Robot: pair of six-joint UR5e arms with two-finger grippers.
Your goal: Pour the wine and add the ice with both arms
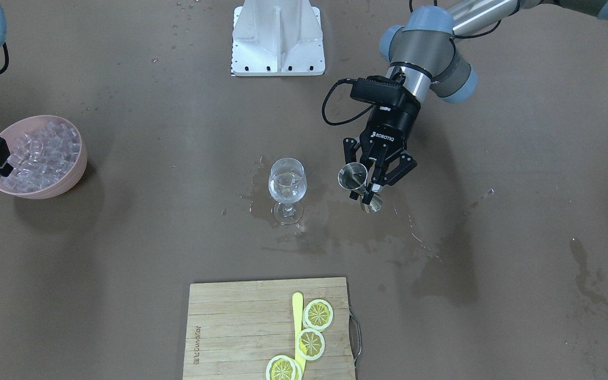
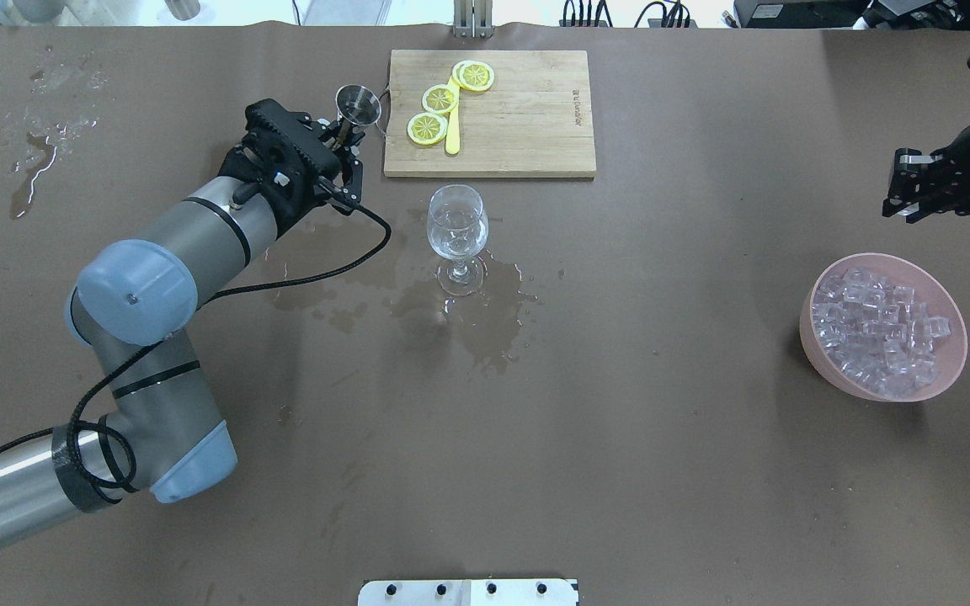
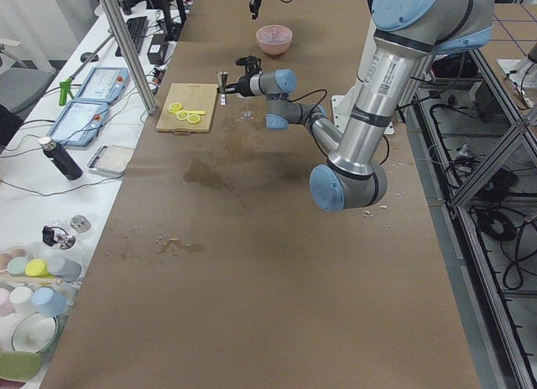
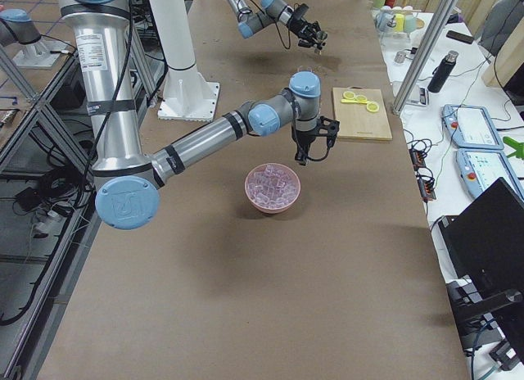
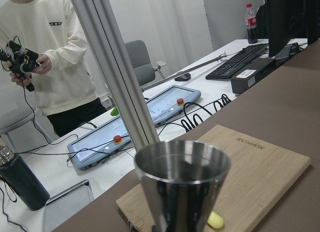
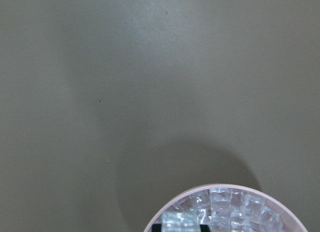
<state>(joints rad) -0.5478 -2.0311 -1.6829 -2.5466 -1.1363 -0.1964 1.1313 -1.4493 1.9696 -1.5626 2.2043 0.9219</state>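
The left arm (image 2: 199,227) is extended low over the table (image 2: 620,421), with the forearm angled toward the far middle and the elbow kept near the robot's side. Its wrist is bent so that the left gripper (image 1: 366,186) is pointed forward and roughly level. The jaws are clamped on the narrow waist of a steel jigger (image 1: 352,175), which is held upright and clear of the table. The right arm (image 4: 205,138) is reached far out to the robot's right, with the wrist turned so that the right gripper (image 2: 913,202) is aimed downward and held raised. Its jaws are parted only slightly.
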